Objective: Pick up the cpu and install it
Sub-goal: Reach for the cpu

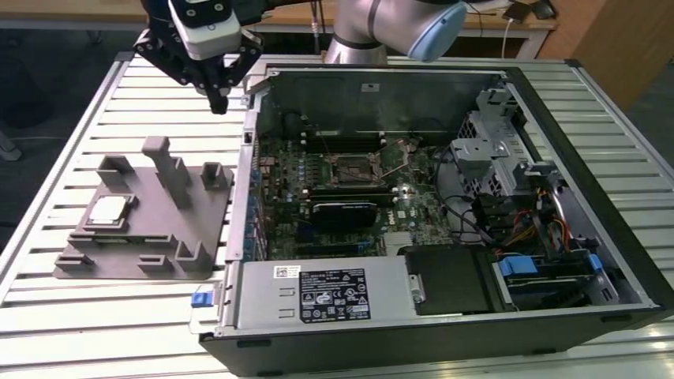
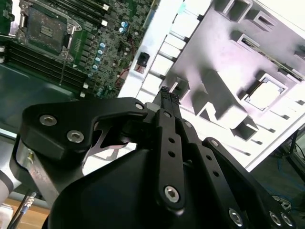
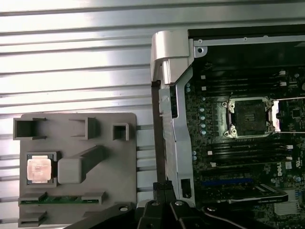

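While cpu rests in grey fixture | fingers pressed together, empty | well apart from cpu

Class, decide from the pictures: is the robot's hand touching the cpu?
Apart. In the exterior view the hand hangs over the table, while the cpu lies in the grey fixture, well clear of it.

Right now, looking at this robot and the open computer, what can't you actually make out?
- cpu, first wrist view: glare washes out its top, so no markings or corner notch can be read.
- socket, exterior view: its contacts are too small to tell.
- fixture block, second wrist view: it runs off the picture's edge, and the gripper covers part of it.
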`<move>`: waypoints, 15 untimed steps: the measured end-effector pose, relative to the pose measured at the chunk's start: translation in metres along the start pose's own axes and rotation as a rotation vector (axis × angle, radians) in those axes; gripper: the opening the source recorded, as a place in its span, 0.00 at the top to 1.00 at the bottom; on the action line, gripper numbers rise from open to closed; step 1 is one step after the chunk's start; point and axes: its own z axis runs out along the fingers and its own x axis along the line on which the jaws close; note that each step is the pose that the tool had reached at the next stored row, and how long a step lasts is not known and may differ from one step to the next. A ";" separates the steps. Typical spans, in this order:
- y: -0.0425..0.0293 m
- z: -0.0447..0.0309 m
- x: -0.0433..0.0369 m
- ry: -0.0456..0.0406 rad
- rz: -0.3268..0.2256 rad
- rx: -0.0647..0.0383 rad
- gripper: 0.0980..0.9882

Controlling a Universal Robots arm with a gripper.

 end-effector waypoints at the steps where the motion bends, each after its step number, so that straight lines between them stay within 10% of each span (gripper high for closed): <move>1: -0.0002 0.0005 0.0016 0.0000 0.000 0.000 0.99; 15: -0.0028 0.0076 0.0294 -0.0002 0.005 0.000 0.99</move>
